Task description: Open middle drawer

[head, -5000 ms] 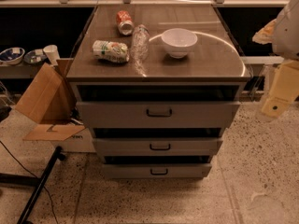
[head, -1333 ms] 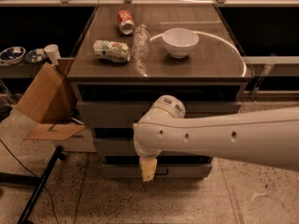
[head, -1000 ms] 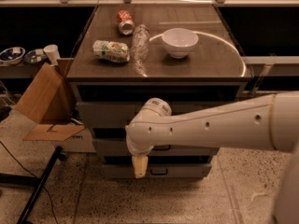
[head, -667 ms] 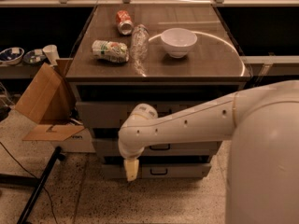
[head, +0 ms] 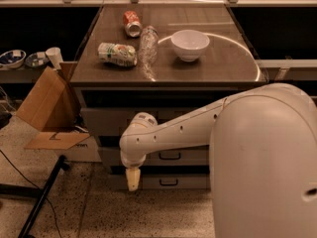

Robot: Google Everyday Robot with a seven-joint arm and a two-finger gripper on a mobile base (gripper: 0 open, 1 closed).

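Our pincer [head: 132,179] has edged slightly left since a moment ago. The middle drawer [head: 185,156] lies at its two o'clock. We cannot tell its grip state.

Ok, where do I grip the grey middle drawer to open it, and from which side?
Take the small dark bar handle at the centre of the grey middle drawer; the flat front offers nothing else. Come straight from the front, closing above and below the horizontal bar. The gripper hangs lower and left of it, pointing down.
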